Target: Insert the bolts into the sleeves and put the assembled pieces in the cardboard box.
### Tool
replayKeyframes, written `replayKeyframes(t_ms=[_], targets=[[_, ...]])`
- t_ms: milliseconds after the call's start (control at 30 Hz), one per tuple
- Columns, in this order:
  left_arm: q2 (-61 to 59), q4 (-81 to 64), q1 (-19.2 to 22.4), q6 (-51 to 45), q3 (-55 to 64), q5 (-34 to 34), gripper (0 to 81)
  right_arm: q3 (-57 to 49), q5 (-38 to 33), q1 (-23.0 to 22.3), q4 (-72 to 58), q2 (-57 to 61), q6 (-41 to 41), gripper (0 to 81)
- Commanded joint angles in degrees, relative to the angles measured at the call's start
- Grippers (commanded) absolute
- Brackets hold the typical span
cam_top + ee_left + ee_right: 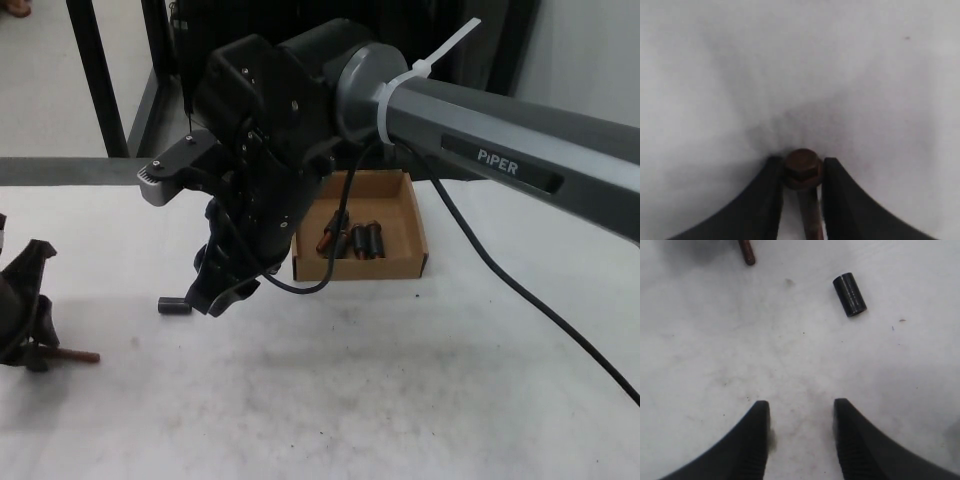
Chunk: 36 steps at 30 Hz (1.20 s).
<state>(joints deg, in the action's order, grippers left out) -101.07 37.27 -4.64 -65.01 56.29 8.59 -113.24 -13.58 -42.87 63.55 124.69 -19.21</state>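
Left tool (801, 162) is clamped on a rusty bolt (78, 354), with a finger on either side of the hex head. In the high view it sits at the 9 o'clock edge of the surface (420, 400), and the bolt's shank points toward 3 o'clock. Right tool (800, 407) is open with a clear gap between the fingers, holding nothing, over the surface left of centre. A loose black sleeve (850, 294) lies on its side just at 9 o'clock of the right tool's tips. Cardboard box (360, 268) is at 2 o'clock from the sleeve, with a few assembled pieces (362, 240) inside.
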Motion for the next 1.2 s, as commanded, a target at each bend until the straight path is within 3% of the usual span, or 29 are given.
replayKeyframes(t_ms=[0, 200, 400, 733, 1167], targets=[[0.7, -3.4, -0.1, 8.5, -0.5, 0.8, 0.8, -0.8, -0.9, -0.2, 0.2, -0.2, 0.6, 40.3], [6.7, -4.6, -0.1, 23.8, -2.3, 2.9, 0.8, -0.8, -2.7, 0.1, 0.2, -0.2, 3.2, 40.3], [19.3, -14.5, -0.1, 22.0, -12.9, 6.0, 0.8, -0.8, -4.2, 0.5, 0.2, -0.2, 5.6, 40.3], [37.3, -35.1, 4.0, 26.0, -30.4, 20.2, 0.8, -1.4, -6.2, 0.5, 0.3, 1.2, 5.6, 40.3], [46.6, -26.4, 5.3, 36.3, -31.5, 22.1, 0.8, -8.2, -3.0, 0.5, 4.2, 6.6, 2.1, 40.3]])
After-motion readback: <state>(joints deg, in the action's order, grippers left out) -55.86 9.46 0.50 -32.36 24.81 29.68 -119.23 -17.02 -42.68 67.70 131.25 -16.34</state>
